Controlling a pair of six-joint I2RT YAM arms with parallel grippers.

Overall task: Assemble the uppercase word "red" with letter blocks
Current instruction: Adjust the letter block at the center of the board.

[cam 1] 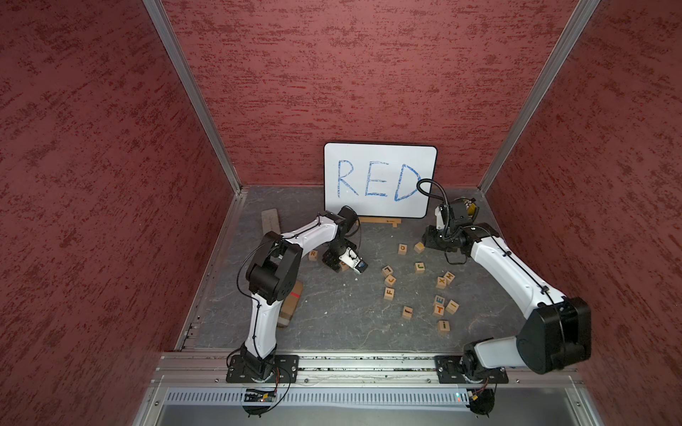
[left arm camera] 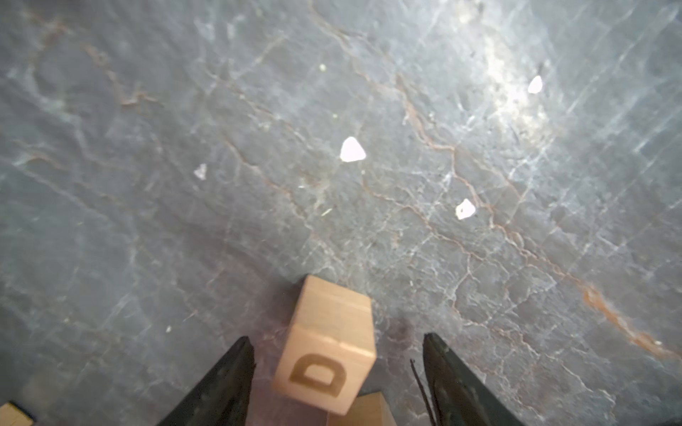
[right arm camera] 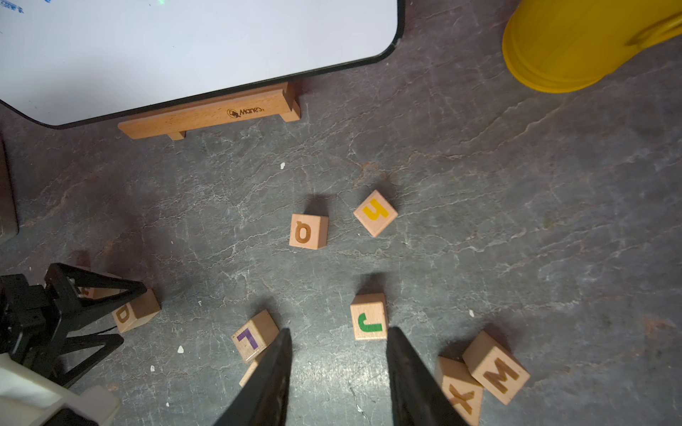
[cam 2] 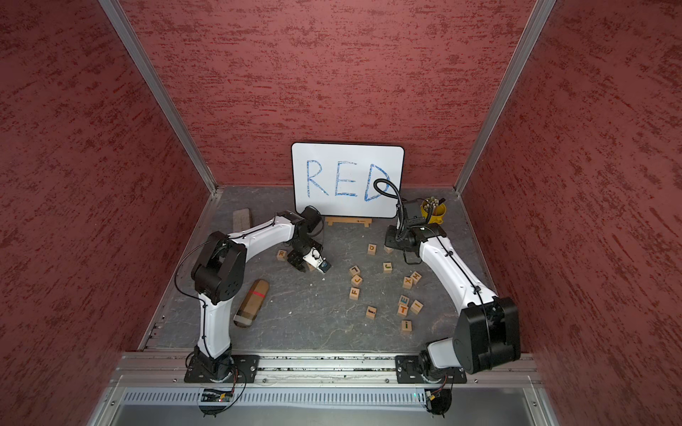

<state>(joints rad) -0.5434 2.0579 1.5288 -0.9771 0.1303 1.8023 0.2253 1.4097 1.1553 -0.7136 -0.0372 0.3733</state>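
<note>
L end effector (left arm camera: pixel 336 336) spread round D block (left arm camera: pixel 324 369), not touching; R end effector (right arm camera: pixel 339 329) narrowly apart, empty

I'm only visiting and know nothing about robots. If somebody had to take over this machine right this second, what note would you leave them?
Left gripper: open, with a jaw on either side of the D block, not touching it.
Right gripper: open and empty, over some letter blocks.
R block: on the table, close beside the left gripper.
E block: over on the right arm's side, next to the T block.
Done: R and a second block, next to the D, set out.
Left: line up the D at the end of the row to match the whiteboard.
</note>
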